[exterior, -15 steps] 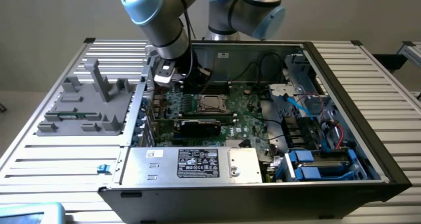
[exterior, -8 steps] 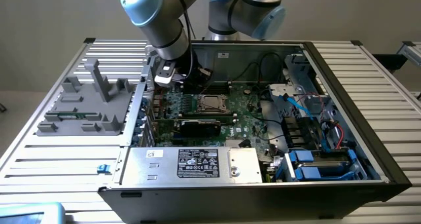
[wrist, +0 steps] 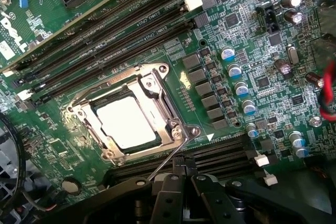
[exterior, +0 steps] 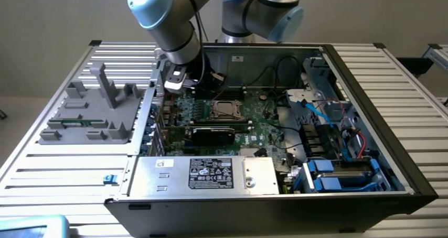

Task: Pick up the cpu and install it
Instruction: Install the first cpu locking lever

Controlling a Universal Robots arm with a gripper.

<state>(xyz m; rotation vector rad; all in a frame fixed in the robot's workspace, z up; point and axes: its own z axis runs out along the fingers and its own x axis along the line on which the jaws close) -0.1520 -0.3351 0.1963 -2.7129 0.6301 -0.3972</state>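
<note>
The cpu lies flat in the motherboard socket, its pale shiny top showing through the metal frame that is folded down over it. A thin wire lever runs from the frame's corner towards my fingertips. My gripper is shut, with nothing visibly between its dark fingers, just beside the socket's near edge and next to the lever. In the exterior view the cpu sits mid-board inside the open computer case, and my gripper hangs over the board at the exterior view's left of the socket.
Black memory slots run beside the socket, with capacitors and red cables around. In the case are a power supply, a graphics card and blue drive bays. A grey fixture stands outside the case.
</note>
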